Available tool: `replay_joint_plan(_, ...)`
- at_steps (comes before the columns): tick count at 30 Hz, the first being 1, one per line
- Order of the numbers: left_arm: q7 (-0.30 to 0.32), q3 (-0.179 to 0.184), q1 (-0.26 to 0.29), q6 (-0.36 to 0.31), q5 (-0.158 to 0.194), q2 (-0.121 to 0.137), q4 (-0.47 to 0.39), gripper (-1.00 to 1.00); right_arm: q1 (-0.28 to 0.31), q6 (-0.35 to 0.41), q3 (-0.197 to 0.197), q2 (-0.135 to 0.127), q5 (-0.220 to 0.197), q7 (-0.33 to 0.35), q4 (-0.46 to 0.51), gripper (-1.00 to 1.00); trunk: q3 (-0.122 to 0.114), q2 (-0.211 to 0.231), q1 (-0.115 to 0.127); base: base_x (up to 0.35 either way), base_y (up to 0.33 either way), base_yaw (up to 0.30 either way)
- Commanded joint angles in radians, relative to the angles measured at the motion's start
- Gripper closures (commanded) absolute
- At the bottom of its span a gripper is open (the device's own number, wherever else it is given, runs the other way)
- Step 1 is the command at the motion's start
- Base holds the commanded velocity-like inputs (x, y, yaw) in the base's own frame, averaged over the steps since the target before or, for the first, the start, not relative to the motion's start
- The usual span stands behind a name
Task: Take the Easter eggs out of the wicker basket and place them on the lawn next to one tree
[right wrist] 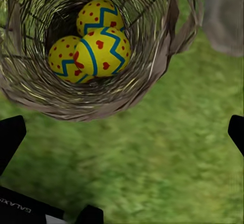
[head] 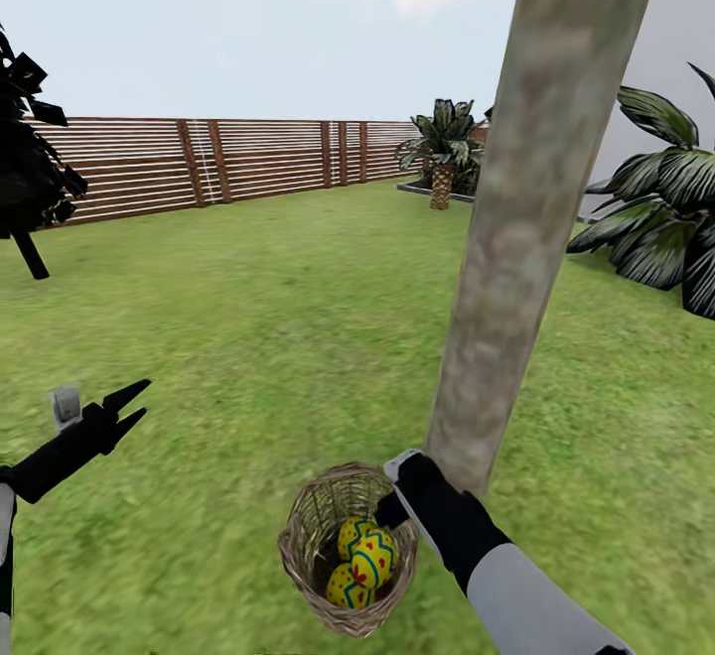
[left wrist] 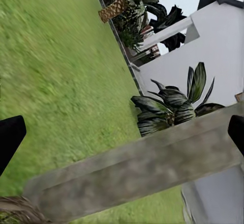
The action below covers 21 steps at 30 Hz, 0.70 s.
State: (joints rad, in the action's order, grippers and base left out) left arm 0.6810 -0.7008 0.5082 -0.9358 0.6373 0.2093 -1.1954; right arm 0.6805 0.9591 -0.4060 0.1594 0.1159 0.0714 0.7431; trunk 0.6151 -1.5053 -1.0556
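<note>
The small round brown woven-twig basket [head: 348, 548] sits on the green lawn [head: 248, 318] right at the foot of the straight, pale grey-brown mottled tree trunk [head: 536, 208], its rim just beside the trunk's base. All three small yellow eggs with blue zigzag bands and red dots [head: 362, 558] lie inside it, clustered and touching, one riding on top of the other two; in the right wrist view the top egg [right wrist: 101, 51] lies with its long axis roughly level, not standing on end.

The right tool [head: 392, 508] is the nearer one by far: it hangs at the basket's rim on the trunk side, with the eggs just beyond and below it. From its own camera the basket mouth is ahead of the fingers [right wrist: 11, 135], which stand wide apart at the edges of the picture with nothing but grass between them, so it is open and empty. The coming move looks like a short reach forward and down into the basket mouth onto the top egg.

The left tool [head: 127, 409] hovers well apart from the basket over bare grass, fingers parted and holding nothing; its camera looks across at the trunk and the white house wall [left wrist: 203, 56].

Small white lettering on the right arm's black housing [right wrist: 15, 206] appears to read "GALAXEA", though it is partly cut off.
</note>
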Motion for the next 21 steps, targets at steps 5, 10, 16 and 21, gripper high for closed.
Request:
replay_joint_plan(5,0.005,-0.003,0.001,-0.003,-0.001,-0.001,0.042,-1.00,0.001,0.004,-0.003,0.000,0.010,0.009,0.005,-1.00,0.003,-0.001,0.000,0.001,0.000,0.243)
replay_joint_plan(10,0.004,-0.002,0.001,-0.002,-0.001,-0.001,0.069,-1.00,0.001,-0.001,-0.004,-0.001,0.012,0.004,0.004,-1.00,0.005,-0.001,0.000,0.000,0.000,0.262)
replay_joint_plan(16,0.003,-0.001,0.001,-0.002,-0.002,-0.002,0.073,-1.00,0.001,-0.019,-0.003,-0.003,0.018,0.001,-0.008,-1.00,0.007,-0.001,0.000,0.000,0.000,0.120)
replay_joint_plan(21,0.003,0.004,0.001,-0.001,-0.003,-0.002,0.074,-1.00,0.001,-0.050,-0.002,-0.006,0.012,0.001,-0.013,-1.00,0.007,-0.001,0.000,0.120,0.000,0.005)
